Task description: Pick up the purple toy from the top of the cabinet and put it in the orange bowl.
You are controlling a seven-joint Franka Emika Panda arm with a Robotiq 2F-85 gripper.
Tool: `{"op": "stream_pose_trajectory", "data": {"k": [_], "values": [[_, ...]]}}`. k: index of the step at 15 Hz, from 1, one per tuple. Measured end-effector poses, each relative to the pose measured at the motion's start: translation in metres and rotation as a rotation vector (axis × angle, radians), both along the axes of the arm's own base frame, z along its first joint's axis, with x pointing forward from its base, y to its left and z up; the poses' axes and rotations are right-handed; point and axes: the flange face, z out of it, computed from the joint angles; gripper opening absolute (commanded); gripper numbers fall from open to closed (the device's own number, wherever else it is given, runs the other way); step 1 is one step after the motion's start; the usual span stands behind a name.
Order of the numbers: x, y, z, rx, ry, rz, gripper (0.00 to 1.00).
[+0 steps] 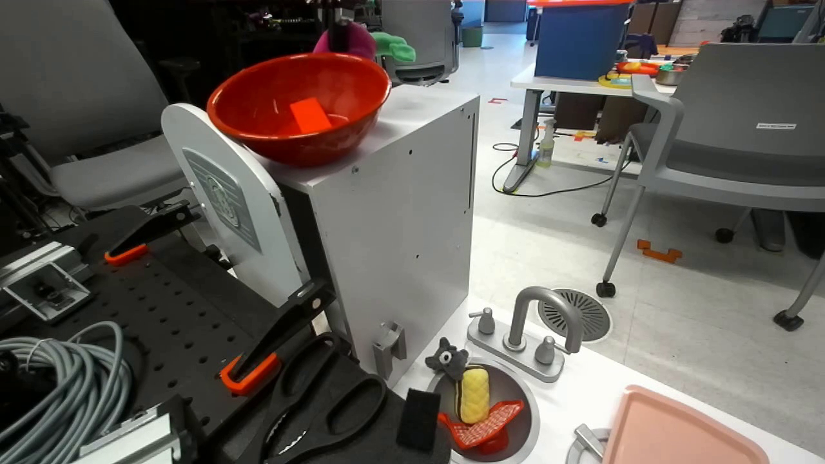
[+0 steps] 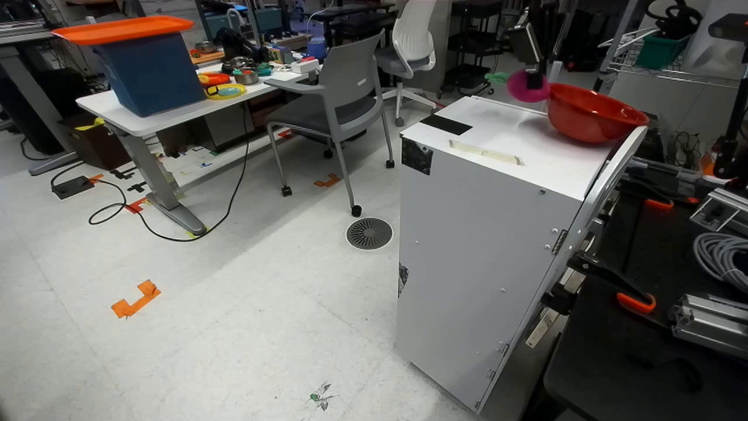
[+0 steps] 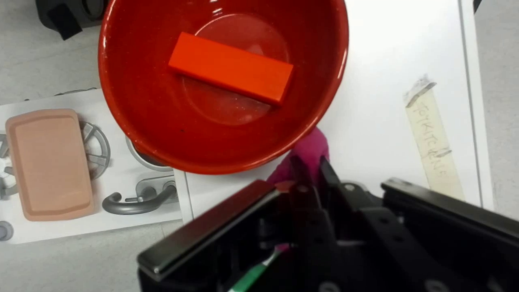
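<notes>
We have the purple toy point(image 2: 518, 89) pinched in the tool point(image 3: 310, 163), whose fingers stand nearly together, with a little pink showing between the tips. The toy hangs over the top of the cabinet point(image 1: 403, 212), beside the orange bowl point(image 1: 248, 106) and not in it.

The rim is our main worry. In the wrist view it covers part of the toy, so we judge the toy may be too low to clear it. If we go sideways without enough lift, we could shove or tip the bowl, which stands at the door end of the cabinet. So slim a pinch on a rounded, soft-looking body may let it twist or slip. Once dropped, it could bounce off the orange block point(image 3: 231, 69) lying inside.

We cannot tell whether toy and bowl touch. The toy's underside is hidden behind the bowl in an exterior view, the tool's upper part is cut off in both exterior views, and whether the green piece point(image 1: 394, 47) belongs to the toy is unclear.
</notes>
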Motion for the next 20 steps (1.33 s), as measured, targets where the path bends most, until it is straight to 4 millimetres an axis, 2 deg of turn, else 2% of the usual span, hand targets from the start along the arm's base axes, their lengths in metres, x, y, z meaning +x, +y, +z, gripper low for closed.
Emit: {"op": "stream_pose_trajectory", "data": {"k": [5, 9, 20], "values": [[0.002, -0.01, -0.013, 0.042, 0.02, -0.021, 0.02], [0.009, -0.017, -0.015, 0.042, 0.011, -0.031, 0.02], [0.034, -0.033, 0.002, 0.026, -0.136, -0.057, 0.02]]}}
